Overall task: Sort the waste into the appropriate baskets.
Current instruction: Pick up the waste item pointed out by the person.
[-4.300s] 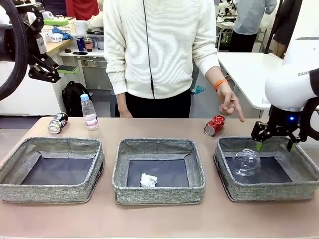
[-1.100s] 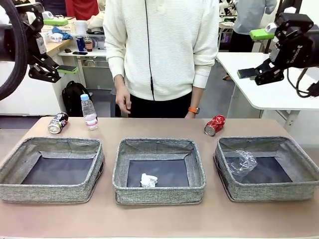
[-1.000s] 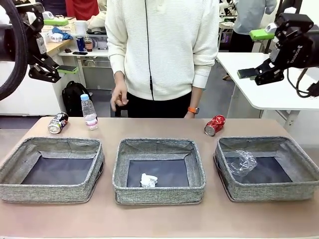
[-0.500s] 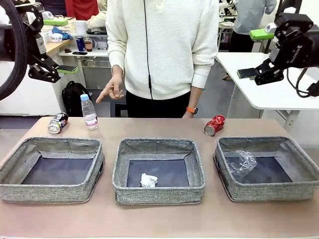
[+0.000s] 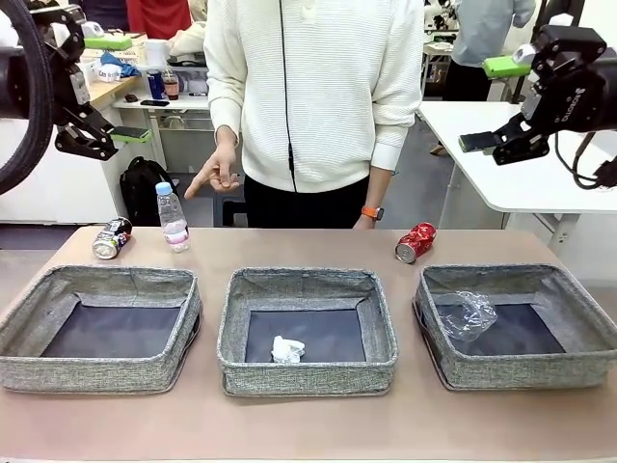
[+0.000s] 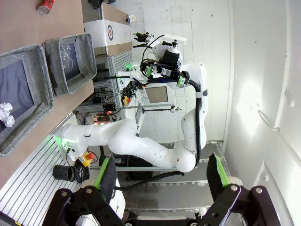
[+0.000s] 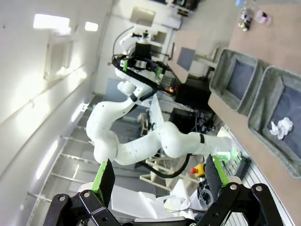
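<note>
Three grey baskets in a row along the near part of the table: left basket, middle basket, right basket. In the middle basket, close to its near wall, a crumpled paper ball. In the right basket, against its left wall, a clear plastic bag, crumpled.

On the far strip of table, just past the right basket's far-left corner, a red can on its side, long axis from near-left to far-right. At the far left, a dark can, also on its side with the same slant, one round end toward near-left. Just right of it, a small bottle, upright, blue cap up, pink label low.

Left gripper high at the left, well above the table, fingers spread wide, holding nothing. Right gripper high at the right, likewise spread and empty.

At the far side, a person's hand raised, forefinger stretched toward the left.
</note>
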`<action>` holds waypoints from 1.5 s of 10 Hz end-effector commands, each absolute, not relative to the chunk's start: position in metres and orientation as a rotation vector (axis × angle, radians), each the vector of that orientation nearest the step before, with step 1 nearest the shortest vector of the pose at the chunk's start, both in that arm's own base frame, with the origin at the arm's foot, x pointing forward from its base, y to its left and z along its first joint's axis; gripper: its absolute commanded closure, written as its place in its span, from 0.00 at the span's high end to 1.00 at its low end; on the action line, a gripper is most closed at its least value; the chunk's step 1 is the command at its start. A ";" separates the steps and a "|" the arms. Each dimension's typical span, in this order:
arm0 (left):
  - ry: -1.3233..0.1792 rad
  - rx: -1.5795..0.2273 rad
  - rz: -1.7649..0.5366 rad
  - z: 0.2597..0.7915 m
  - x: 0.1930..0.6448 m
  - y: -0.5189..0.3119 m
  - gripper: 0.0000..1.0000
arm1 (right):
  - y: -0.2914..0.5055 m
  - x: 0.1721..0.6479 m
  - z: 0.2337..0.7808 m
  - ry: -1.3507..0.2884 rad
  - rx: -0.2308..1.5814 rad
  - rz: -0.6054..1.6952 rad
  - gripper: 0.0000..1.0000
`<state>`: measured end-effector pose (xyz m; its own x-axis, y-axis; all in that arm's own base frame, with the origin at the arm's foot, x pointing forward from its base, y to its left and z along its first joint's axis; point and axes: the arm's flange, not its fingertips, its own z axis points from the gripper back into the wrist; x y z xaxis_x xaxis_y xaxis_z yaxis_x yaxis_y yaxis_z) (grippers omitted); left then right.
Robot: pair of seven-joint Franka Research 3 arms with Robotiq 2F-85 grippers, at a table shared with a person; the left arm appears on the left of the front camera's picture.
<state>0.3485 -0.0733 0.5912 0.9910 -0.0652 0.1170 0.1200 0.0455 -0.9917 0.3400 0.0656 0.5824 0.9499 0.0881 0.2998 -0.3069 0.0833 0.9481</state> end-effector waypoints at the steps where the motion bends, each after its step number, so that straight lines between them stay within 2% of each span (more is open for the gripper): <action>1: -0.044 -1.519 -0.141 0.591 0.348 -0.073 1.00 | 0.066 0.342 0.584 -0.206 1.450 0.315 1.00; 2: -0.248 -1.279 -0.211 0.590 0.359 -0.072 1.00 | 0.066 0.342 0.584 -0.206 1.450 0.315 1.00; 4: -0.559 -0.898 -0.301 0.569 0.404 -0.048 1.00 | 0.066 0.342 0.584 -0.206 1.450 0.315 1.00; 5: -0.641 -0.927 -0.272 0.558 0.424 -0.025 1.00 | 0.066 0.342 0.584 -0.206 1.450 0.315 1.00; 6: -0.703 -0.873 -0.161 0.550 0.441 0.011 1.00 | 0.066 0.342 0.584 -0.206 1.450 0.315 1.00; 7: -0.665 -0.858 -0.045 0.540 0.452 0.052 1.00 | 0.066 0.342 0.584 -0.206 1.450 0.315 1.00; 8: -0.607 -0.966 0.012 0.532 0.454 0.081 1.00 | 0.066 0.342 0.584 -0.206 1.450 0.315 1.00; 9: -0.475 -1.028 0.307 0.534 0.460 0.099 1.00 | 0.066 0.342 0.584 -0.206 1.450 0.315 1.00; 10: -0.664 -0.869 -0.057 0.528 0.449 0.071 1.00 | 0.066 0.342 0.584 -0.206 1.450 0.315 1.00; 12: -0.664 -0.869 -0.057 0.528 0.449 0.071 1.00 | 0.066 0.342 0.584 -0.206 1.450 0.315 1.00; 13: -0.607 -0.899 0.052 0.519 0.456 0.093 1.00 | 0.066 0.342 0.584 -0.206 1.450 0.315 1.00; 14: -0.548 -0.864 -0.040 0.517 0.473 0.089 1.00 | 0.066 0.342 0.584 -0.206 1.450 0.315 1.00; 15: -0.266 -0.939 -0.591 0.508 0.500 0.089 1.00 | 0.066 0.342 0.584 -0.206 1.450 0.315 1.00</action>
